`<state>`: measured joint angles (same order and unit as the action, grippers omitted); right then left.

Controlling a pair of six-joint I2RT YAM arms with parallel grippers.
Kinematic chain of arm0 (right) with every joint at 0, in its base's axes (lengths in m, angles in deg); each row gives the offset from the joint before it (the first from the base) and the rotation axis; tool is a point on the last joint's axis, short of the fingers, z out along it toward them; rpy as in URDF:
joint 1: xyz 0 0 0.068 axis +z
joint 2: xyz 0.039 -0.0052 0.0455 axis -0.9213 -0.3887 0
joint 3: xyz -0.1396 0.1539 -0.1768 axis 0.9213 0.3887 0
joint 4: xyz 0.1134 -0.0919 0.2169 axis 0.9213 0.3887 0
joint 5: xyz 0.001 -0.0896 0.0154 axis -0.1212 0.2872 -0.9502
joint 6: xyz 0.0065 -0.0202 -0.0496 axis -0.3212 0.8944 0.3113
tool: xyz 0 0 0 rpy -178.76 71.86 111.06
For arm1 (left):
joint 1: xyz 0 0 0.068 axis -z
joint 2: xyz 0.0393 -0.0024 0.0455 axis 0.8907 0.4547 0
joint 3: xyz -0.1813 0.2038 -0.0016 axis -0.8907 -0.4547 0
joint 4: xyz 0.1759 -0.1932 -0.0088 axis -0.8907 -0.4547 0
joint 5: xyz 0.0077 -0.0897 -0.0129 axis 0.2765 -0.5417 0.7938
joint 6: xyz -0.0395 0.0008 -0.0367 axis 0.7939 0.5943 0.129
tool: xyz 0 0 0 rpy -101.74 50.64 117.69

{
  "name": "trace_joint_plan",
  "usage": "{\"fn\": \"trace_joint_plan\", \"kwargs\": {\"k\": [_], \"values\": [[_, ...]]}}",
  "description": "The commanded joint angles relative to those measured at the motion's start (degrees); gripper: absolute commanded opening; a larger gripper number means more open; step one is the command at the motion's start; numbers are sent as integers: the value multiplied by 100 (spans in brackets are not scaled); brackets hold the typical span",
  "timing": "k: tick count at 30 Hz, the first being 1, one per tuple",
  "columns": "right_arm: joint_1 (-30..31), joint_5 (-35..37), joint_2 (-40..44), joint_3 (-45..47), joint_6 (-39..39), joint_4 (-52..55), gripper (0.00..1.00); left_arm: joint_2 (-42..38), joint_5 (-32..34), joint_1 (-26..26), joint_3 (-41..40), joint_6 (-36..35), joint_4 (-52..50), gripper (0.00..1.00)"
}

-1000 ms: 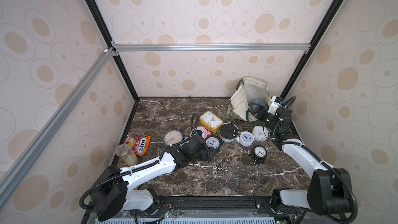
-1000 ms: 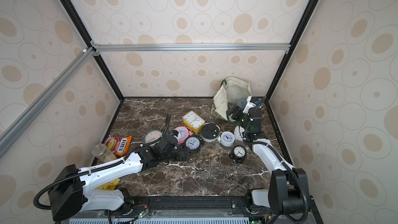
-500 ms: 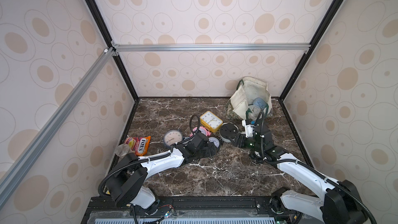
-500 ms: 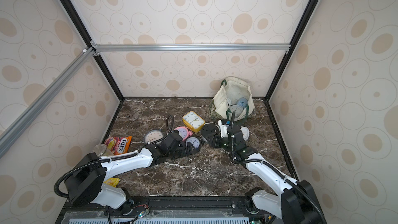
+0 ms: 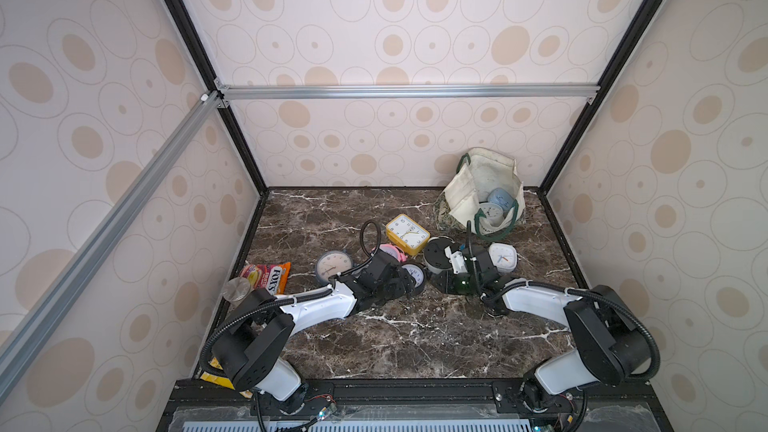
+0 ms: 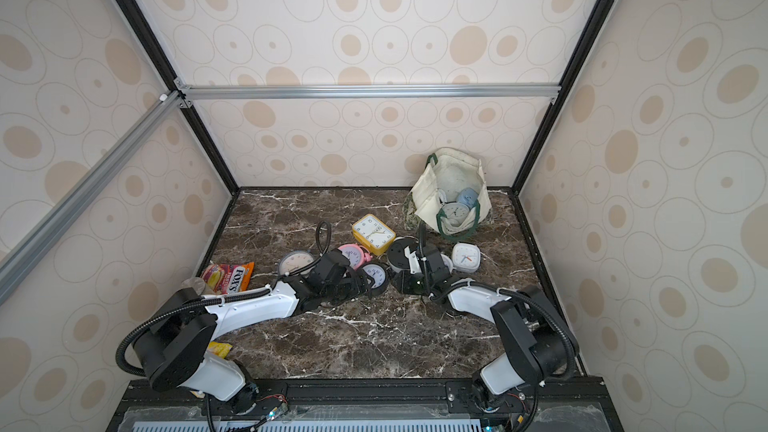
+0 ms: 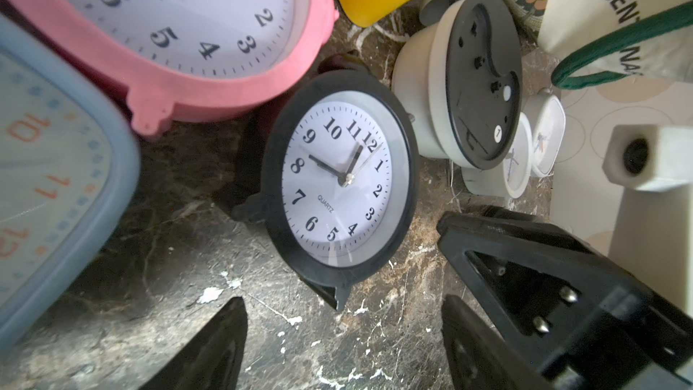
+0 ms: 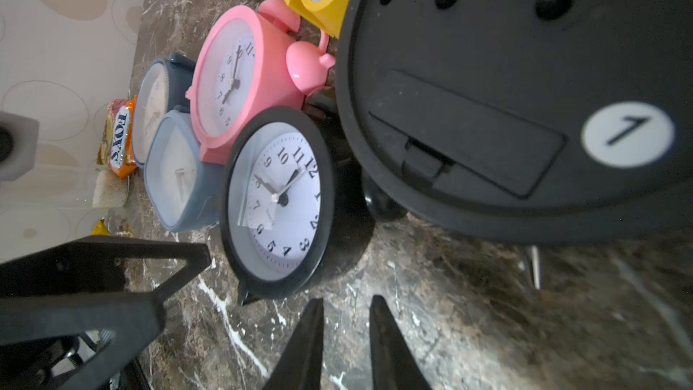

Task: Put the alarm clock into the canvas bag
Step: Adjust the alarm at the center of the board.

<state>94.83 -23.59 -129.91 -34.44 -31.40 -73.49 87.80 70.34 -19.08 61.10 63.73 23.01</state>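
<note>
The canvas bag (image 5: 461, 189) sits open at the upper right of the marble (image 5: 415, 347) in both top views. The left gripper (image 7: 341, 260) gapes wide and empty around the lower edge of the black-rimmed alarm clock (image 7: 345, 178), mid-frame in the left wrist view. The right gripper (image 8: 347, 300) is empty, jaws narrowly apart. Best to push past the rim, then pinch across it. The clock is round, with no long axis. Its face is turned to that camera, twelve toward upper right.

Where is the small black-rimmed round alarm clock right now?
In both top views the black-rimmed clock sits mid-table, just in front of the pink twin-bell clock, at the open tips of the left gripper.
</note>
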Motion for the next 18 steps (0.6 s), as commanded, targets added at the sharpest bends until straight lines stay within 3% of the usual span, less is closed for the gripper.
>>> {"fn": "trace_joint_plan", "kwargs": {"k": [1,6,14,18], "values": [[31,125,-287,-371,119,-208,24,-10,-14,-44,-85,135,96,81],[32,306,-730,-856,156,-200,24,-25,-55,-64,-207,156,107,81],[47,-143,-1689,-1521,27,-386,22,-255,86,-159,-332,227,103,98],[191,-230,-1452,-1320,98,-320,22,-269,16,-229,-328,134,167,98]]}}
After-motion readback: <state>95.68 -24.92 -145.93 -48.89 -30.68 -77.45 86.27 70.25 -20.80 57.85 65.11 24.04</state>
